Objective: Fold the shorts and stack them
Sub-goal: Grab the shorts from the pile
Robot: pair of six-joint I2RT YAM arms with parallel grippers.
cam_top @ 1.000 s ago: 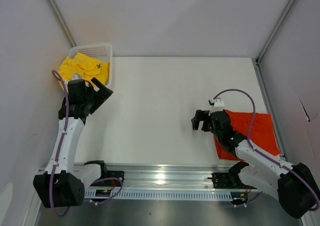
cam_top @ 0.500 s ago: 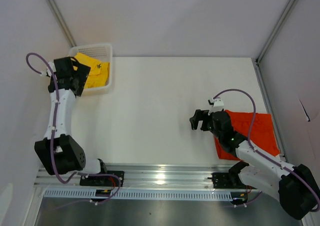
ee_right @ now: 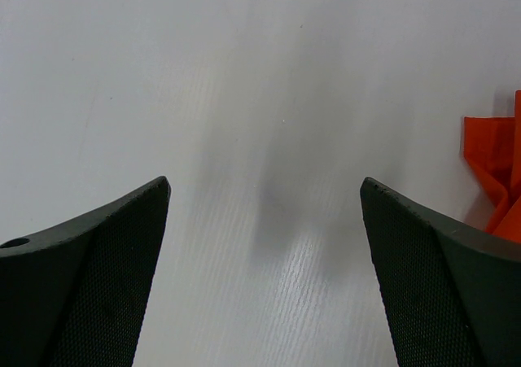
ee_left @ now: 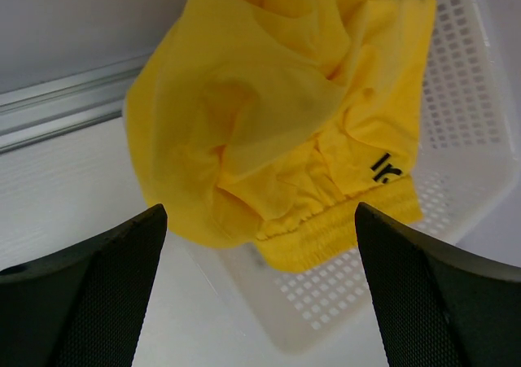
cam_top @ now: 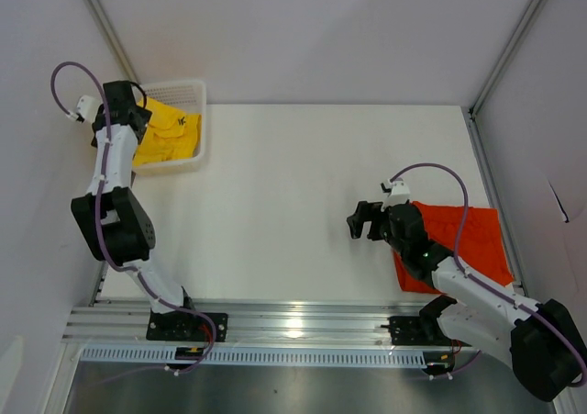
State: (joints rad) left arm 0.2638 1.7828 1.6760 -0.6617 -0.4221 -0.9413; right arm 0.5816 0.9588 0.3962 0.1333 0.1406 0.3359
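Left fingers (ee_left: 89,294) hang spread wide and empty over the white mesh basket (ee_left: 464,123) at the ten o'clock corner of the counter (cam_top: 293,203). In it the yellow shorts (ee_left: 269,115) lie crumpled, one fold draped over the rim, partly covered by the arm from above. Right fingers (ee_right: 89,269), equally spread and empty, hover over bare counter near three o'clock, with the orange-red shorts (cam_top: 481,240) flat beside them toward four o'clock, one corner hidden under the arm.
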